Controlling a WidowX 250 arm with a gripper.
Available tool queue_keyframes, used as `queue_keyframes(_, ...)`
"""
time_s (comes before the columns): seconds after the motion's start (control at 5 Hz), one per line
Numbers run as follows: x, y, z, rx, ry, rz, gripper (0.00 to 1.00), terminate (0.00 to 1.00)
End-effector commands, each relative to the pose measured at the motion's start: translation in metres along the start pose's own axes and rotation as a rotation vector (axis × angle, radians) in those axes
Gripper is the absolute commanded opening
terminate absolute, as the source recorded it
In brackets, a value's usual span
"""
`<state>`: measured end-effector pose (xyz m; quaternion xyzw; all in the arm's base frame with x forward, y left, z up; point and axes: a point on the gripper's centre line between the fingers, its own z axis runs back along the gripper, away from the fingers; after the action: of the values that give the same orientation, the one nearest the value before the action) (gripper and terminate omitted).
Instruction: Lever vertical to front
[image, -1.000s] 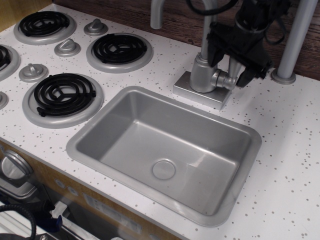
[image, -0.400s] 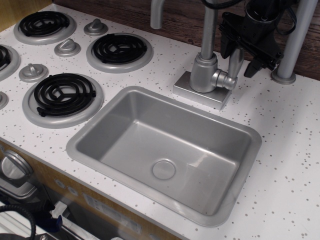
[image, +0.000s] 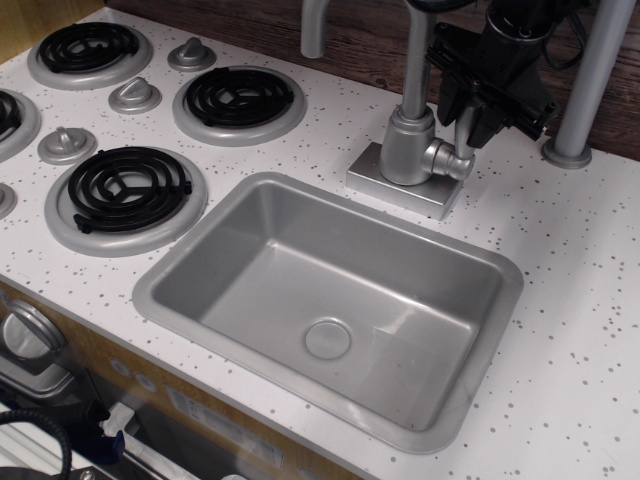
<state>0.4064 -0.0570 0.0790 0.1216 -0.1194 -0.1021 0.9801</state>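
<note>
Gripper (image: 470, 128) is straddling the lever (image: 463, 130), standing upright beside the faucet base (image: 408, 148); jaws apart. Risk: fingers sliding off the slim rod, lever staying vertical.

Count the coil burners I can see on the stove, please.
4: back left, centre back, front, and one cut by the left edge. More may lie out of frame.
</note>
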Motion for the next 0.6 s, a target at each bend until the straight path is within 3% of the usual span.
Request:
queue_keyframes(0.0, -0.011, 0.006, 0.009, -0.029, 0.011, 0.068, 0.0, 0.0)
queue_keyframes(0.4, -0.027, 0.005, -0.019, -0.133, 0.104, 0.135, 0.0, 0.0)
